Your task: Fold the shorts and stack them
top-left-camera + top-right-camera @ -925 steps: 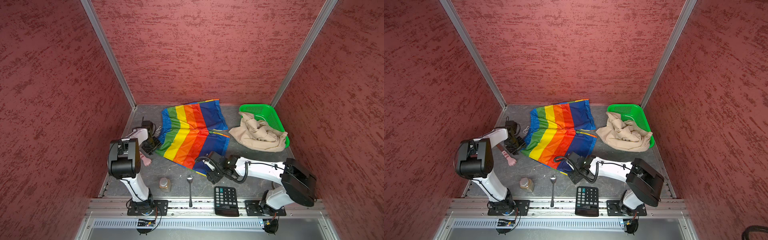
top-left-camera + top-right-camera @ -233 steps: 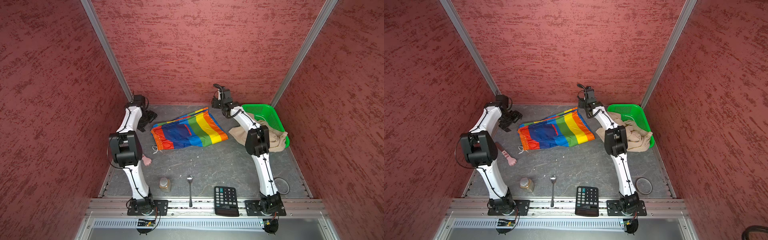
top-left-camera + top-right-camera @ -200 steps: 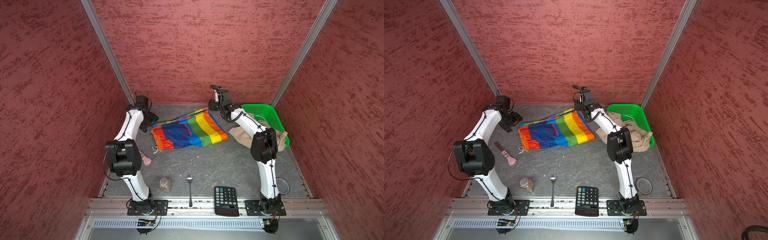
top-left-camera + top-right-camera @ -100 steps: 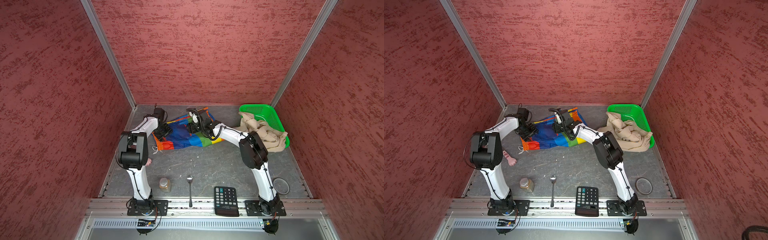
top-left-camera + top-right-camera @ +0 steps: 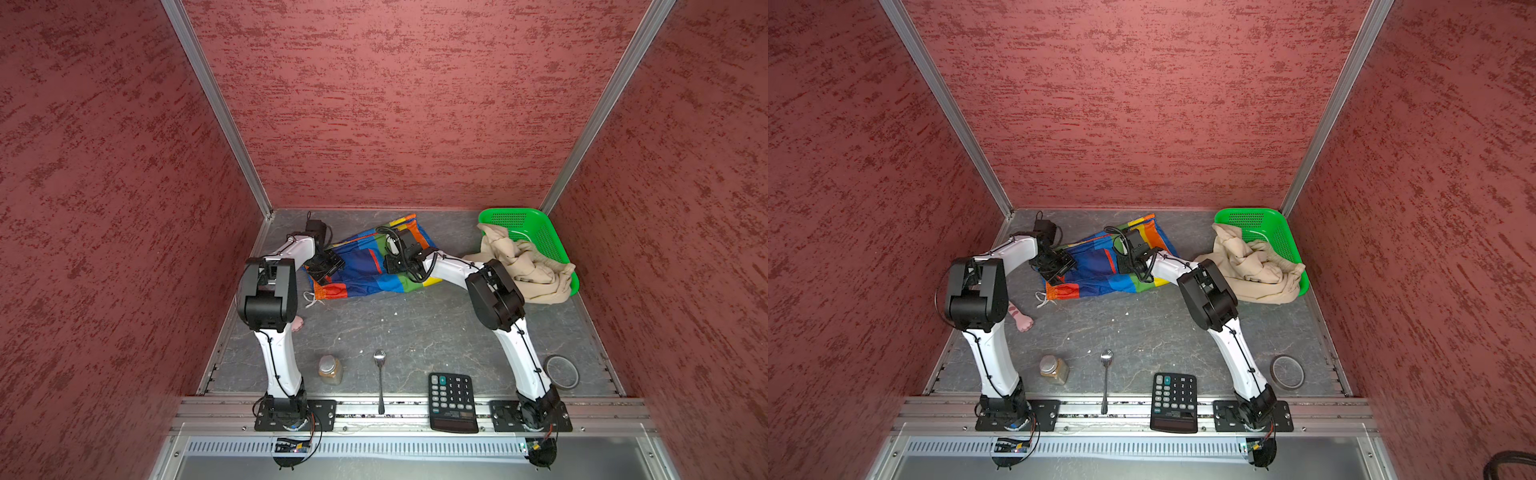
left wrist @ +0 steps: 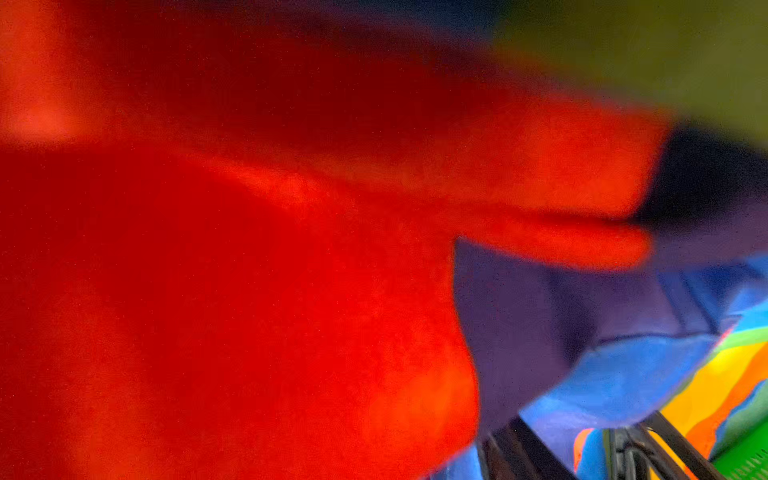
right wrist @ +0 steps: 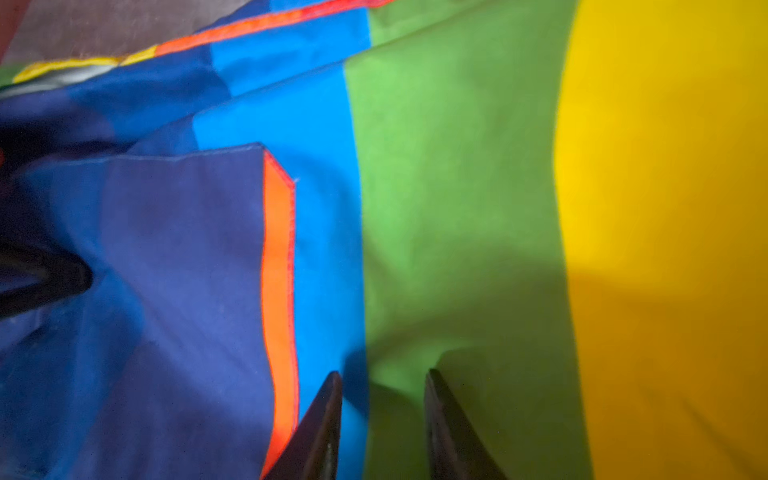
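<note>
1. Now presses right fingers (image 7: 328,415), narrowly apart, onto green stripe of rainbow shorts (image 5: 365,278).
2. Spreads left fingers (image 6: 515,453) wide around a blue fold at their left end.
3. Shows that pair at back of surface (image 5: 415,328), beige shorts (image 5: 523,266) heaped across green basket (image 5: 540,232).

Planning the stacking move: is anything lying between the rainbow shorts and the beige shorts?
No loose object shows on the table between rainbow shorts and beige shorts; only the right arm crosses there.
</note>
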Robot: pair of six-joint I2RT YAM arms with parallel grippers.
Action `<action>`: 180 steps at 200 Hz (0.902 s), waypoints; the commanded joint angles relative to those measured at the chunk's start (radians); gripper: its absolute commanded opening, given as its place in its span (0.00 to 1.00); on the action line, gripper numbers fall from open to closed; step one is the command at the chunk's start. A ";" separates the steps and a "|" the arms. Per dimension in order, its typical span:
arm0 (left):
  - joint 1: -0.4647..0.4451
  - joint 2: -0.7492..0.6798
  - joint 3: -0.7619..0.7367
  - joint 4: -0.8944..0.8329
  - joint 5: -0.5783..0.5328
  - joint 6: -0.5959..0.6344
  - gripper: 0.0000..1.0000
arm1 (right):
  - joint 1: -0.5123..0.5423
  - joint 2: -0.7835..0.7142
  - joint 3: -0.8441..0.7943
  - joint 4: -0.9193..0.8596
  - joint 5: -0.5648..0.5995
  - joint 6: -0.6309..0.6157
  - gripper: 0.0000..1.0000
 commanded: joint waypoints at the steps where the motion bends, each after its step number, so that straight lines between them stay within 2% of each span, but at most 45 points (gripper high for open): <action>1: 0.007 -0.100 0.013 -0.027 0.009 0.015 0.74 | -0.005 -0.093 0.028 -0.027 0.074 -0.042 0.30; 16: 0.014 -0.193 0.007 -0.039 -0.017 0.016 0.81 | 0.003 -0.183 -0.005 0.009 0.093 -0.098 0.34; 39: 0.061 -0.340 -0.033 -0.021 0.006 0.006 0.90 | 0.068 -0.279 -0.027 0.027 0.162 -0.278 0.51; 71: 0.195 -0.527 -0.159 0.049 0.095 -0.016 0.98 | 0.228 -0.295 -0.039 0.041 0.301 -0.557 0.73; 95: 0.296 -0.641 -0.248 0.077 0.133 -0.003 1.00 | 0.318 -0.269 -0.062 0.102 0.319 -0.642 0.87; 133: 0.439 -0.757 -0.378 0.136 0.226 0.005 1.00 | 0.408 -0.140 0.019 0.094 0.280 -0.716 0.92; 180: 0.493 -0.753 -0.430 0.145 0.262 0.036 1.00 | 0.443 0.012 0.129 0.075 0.222 -0.736 0.93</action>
